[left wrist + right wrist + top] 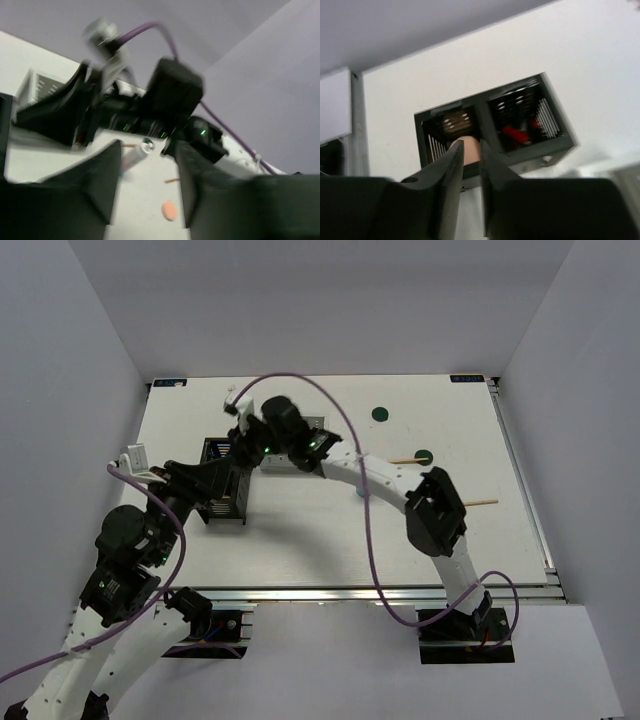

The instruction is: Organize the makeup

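Note:
My right gripper [470, 146] is nearly shut and empty; a pink round pad [471, 152] lies in the left compartment of the black open-frame holder [547, 148]. Red-and-black tubes [516, 133] lie in its right compartment. In the top view the right gripper [250, 435] is over the holder [225, 510]. My left gripper [148, 167] is open and empty, high over the table beside the holder. Ahead of it lie a white bottle [134, 156], a pink pad [169, 210] and a wooden stick [172, 180]. Two dark green discs [380, 413] [423, 456] and another stick [480, 503] lie at the right.
The white slatted box [41, 86] stands behind the holder, partly hidden by the right arm [385, 485]. A purple cable [330, 400] arches over the middle of the table. Grey walls close in the table on three sides.

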Controlling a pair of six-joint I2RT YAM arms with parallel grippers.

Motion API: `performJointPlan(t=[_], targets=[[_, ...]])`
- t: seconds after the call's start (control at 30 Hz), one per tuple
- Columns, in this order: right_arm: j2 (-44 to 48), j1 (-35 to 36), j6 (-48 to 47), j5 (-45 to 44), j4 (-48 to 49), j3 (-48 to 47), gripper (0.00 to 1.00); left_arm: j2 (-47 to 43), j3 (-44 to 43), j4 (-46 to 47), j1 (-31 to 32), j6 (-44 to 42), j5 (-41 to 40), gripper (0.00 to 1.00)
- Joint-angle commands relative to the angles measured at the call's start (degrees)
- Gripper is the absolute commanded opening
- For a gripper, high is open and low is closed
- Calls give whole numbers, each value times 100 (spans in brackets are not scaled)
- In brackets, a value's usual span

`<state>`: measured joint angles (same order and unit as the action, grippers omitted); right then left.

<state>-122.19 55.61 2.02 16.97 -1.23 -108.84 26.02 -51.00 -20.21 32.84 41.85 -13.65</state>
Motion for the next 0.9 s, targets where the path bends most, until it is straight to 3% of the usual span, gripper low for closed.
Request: performJointPlan(t=[0.0, 0.07, 0.13, 0.23, 0.37, 0.47, 0.7, 0.87], targets=[[1144, -980, -158, 877, 132, 28, 21, 350, -41, 279, 21, -27, 554, 49], [1452, -1602, -71, 651, -199, 326, 10, 474, 20, 403, 21, 34, 749, 40], [1662, -2026, -18, 54, -342, 599, 12, 606, 169, 605, 21, 122, 951, 41], [1707, -2923, 403, -405, -483, 1170, 30, 667, 345, 860, 21, 192, 987, 57], [1374, -3723, 615, -809, -448, 1427, 47, 773, 346, 922, 21, 149, 934, 64], [891, -3891, 466, -1047, -404, 1155, 55, 930, 240, 835, 21, 131, 926, 65], [-479, -4094, 159, -1231, -281, 39, 56, 1203, 99, 676, 21, 131, 899, 66], [-903, -4111, -123, -1380, -184, -243, 55, 1291, 187, 676, 21, 175, 882, 66]])
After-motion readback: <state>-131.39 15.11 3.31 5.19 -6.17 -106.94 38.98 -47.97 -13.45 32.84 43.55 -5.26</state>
